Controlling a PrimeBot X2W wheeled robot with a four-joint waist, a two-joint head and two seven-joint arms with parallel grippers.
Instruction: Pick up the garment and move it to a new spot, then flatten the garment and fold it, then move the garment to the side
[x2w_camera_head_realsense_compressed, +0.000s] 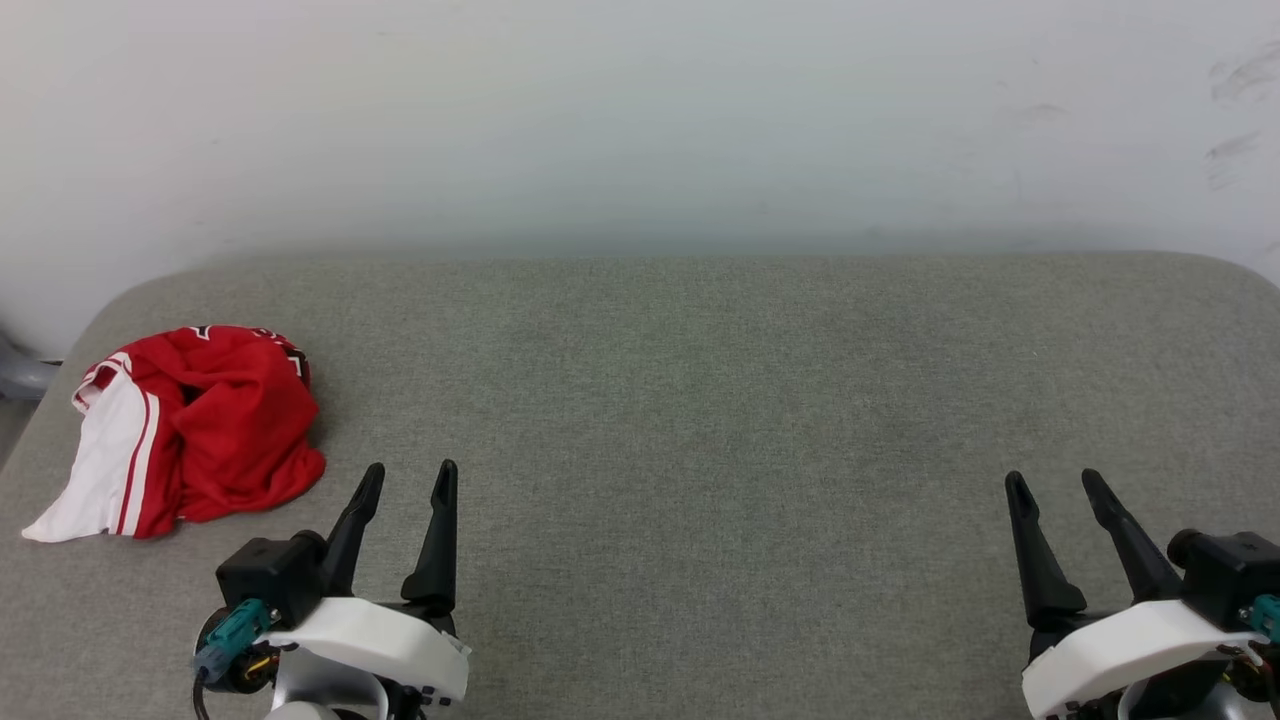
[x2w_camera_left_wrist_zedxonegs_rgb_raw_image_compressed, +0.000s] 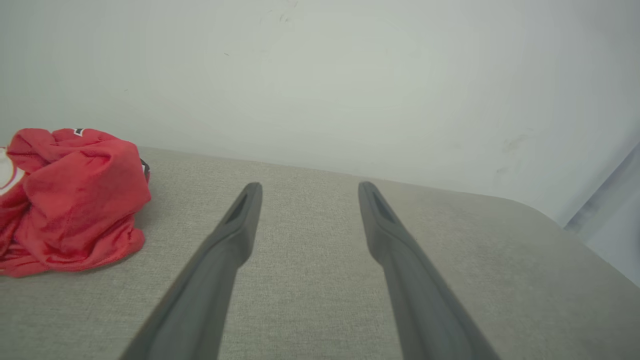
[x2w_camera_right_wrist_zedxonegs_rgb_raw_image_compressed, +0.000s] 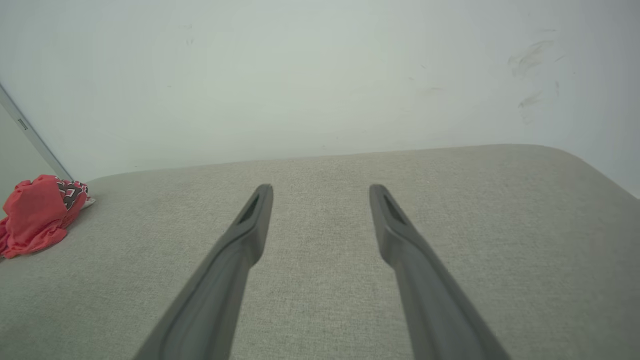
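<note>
The garment (x2w_camera_head_realsense_compressed: 195, 425) lies crumpled in a heap at the far left of the grey padded surface (x2w_camera_head_realsense_compressed: 700, 400), red with a white sleeve edged in red stripes spread toward the left edge. In the left wrist view the garment (x2w_camera_left_wrist_zedxonegs_rgb_raw_image_compressed: 70, 200) sits left of the fingers, apart from them. The right wrist view has the garment (x2w_camera_right_wrist_zedxonegs_rgb_raw_image_compressed: 37, 212) small at its far left. My left gripper (x2w_camera_head_realsense_compressed: 410, 478) stands open just right of the heap, nothing between its fingers. My right gripper (x2w_camera_head_realsense_compressed: 1053, 485) is open at the lower right, far from the cloth, empty too.
A pale wall (x2w_camera_head_realsense_compressed: 640, 120) rises directly behind the padded surface. The surface's rounded corners show at the back left and back right. A grey object (x2w_camera_head_realsense_compressed: 18, 375) pokes in beyond the left edge.
</note>
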